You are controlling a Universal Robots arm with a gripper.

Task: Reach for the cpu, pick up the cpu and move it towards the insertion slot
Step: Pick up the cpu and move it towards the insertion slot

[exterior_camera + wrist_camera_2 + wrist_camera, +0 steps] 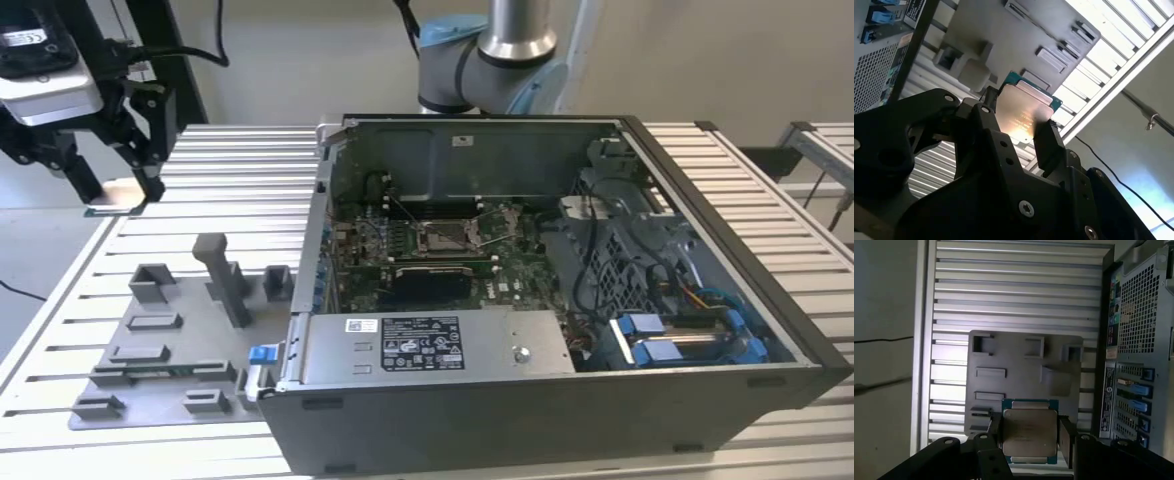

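The gripper (118,188) hangs at the exterior view's left, above the far corner of the slatted table (240,170), with its jaws clenched on the cpu (114,197) — a pale, bright square pinched between 2 black fingers (147,175). In both wrist views the grasp is plain: the gripper (1030,436) has 1 finger (1064,440) on each of 2 opposite edges of the cpu (1029,432), whose metal top faces the camera with a teal rim showing around it. In the second wrist view the cpu (1024,112) stands out past the fingers (1046,145) of the gripper (1016,131), catching light on its top. It is held in the air, clear of the grey plate (1024,365) that lies on the table with its blocks and recesses; in the exterior view this plate (174,345) sits nearer the camera than the gripper, just beside the open case (561,400). The slot (447,235) — a square metal frame with a dark centre — lies on the green board inside the case, well apart from the cpu, toward the exterior view's right. The arm (501,45) rises behind the case.
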